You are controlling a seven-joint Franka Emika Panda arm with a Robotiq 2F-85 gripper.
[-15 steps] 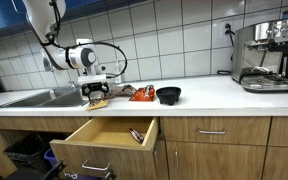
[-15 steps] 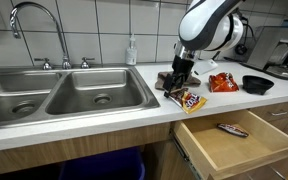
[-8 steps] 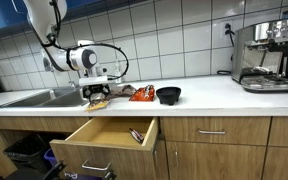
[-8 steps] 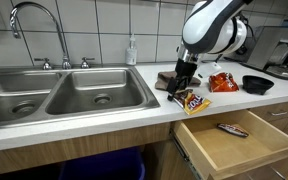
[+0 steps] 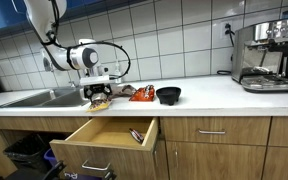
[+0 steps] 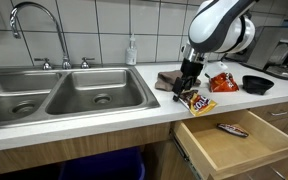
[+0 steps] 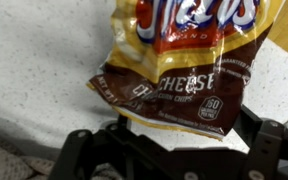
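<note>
The black two-finger gripper [image 6: 189, 88] is wide open at an edge of the crinkled brown-and-orange cheese-snack bag [image 6: 198, 102]. Since a second ago the gripper has shifted along the white countertop [image 6: 104, 122] — nearer the open wooden drawer [image 6: 219, 150].

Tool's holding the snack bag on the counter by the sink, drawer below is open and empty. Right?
Not quite: the drawer is open but not empty. A wrapped candy bar lies in it, as both exterior views show. Nor is the tool holding the snack bag on the counter by the sink.
</note>
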